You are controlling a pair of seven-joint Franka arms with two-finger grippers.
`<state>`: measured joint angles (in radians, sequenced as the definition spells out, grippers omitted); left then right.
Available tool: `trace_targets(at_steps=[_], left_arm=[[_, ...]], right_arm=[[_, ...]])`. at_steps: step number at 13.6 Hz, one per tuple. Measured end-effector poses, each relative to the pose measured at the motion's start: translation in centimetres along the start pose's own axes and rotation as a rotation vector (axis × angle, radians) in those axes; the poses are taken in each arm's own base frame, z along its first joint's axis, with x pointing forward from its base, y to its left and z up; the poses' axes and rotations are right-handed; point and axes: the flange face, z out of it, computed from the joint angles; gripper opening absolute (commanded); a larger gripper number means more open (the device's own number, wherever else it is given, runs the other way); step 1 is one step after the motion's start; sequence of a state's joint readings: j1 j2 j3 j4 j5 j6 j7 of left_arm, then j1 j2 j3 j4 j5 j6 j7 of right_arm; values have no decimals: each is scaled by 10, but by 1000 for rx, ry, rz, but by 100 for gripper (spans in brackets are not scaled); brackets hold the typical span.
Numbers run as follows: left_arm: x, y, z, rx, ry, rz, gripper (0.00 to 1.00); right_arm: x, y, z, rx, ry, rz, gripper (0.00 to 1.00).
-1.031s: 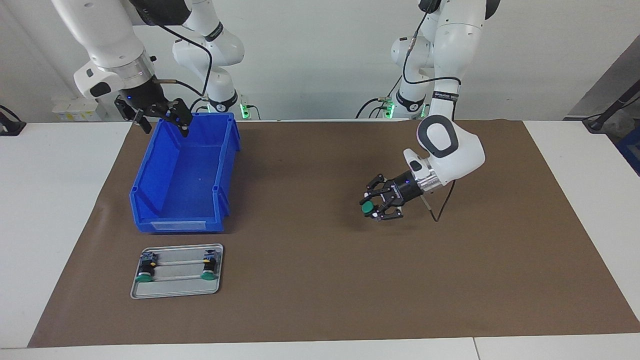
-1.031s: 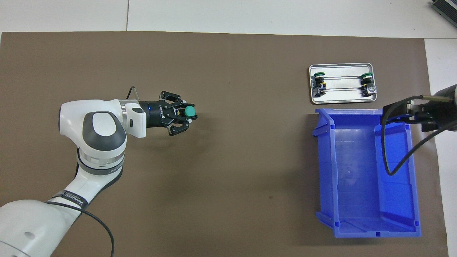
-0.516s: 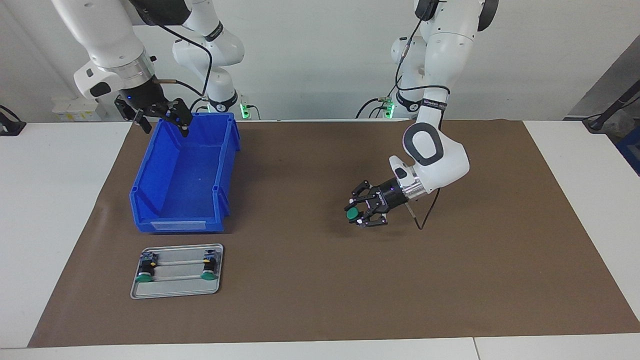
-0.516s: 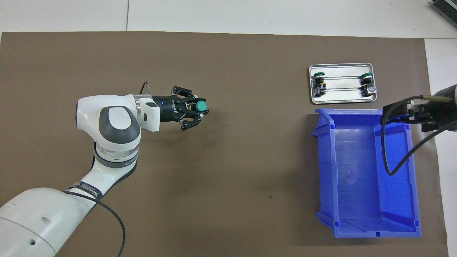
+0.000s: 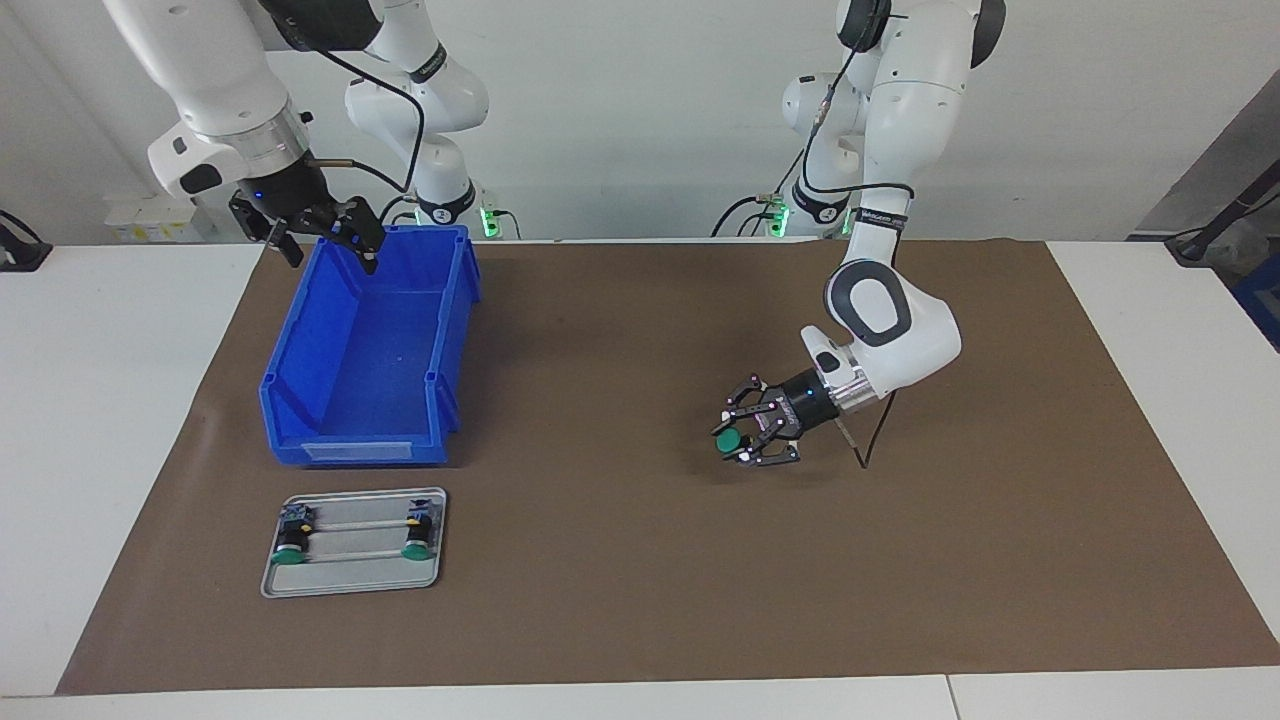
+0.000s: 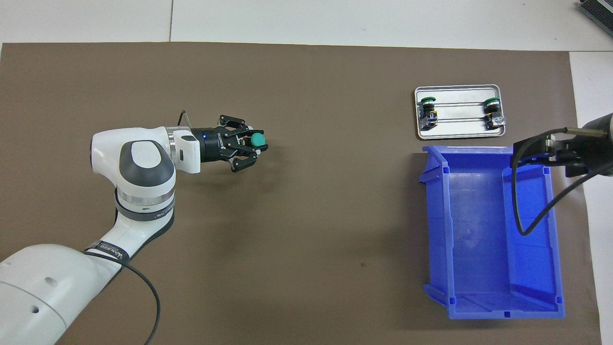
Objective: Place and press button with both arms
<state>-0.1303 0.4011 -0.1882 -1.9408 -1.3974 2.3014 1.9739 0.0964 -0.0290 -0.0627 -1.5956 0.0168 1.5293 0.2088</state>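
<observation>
While the right gripper (image 5: 322, 238) stays over the tray-side end of the blue plastic bin (image 5: 365, 350) with fingers spread open and empty, nothing changes at the flat metal tray (image 5: 355, 575) carrying two fixed green-capped buttons. Over the brown mat on the counter (image 5: 620, 520), the left gripper (image 5: 745, 437) has drawn back toward its own end, fingers clamped on the green-capped push-button (image 5: 731, 440), held in the air.
</observation>
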Motion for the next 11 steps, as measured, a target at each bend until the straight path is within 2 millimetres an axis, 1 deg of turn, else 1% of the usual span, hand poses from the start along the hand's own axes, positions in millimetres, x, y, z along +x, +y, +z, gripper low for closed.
trace_targets(at_steps=[3,5,7,9,11], left_arm=[[-13,7,3,-37,11,41,0],[-21,7,-5,-76,39,65,0],[-34,10,-14,-103,62,92,0],[-47,19,-18,-126,69,126,0],[-55,30,-16,-148,70,155,0]], right_arm=[[0,0,0,0,0,0,100],[0,0,0,0,0,0,100],[0,0,0,0,0,0,100],[0,0,0,0,0,0,100],[0,0,0,0,0,0,100]])
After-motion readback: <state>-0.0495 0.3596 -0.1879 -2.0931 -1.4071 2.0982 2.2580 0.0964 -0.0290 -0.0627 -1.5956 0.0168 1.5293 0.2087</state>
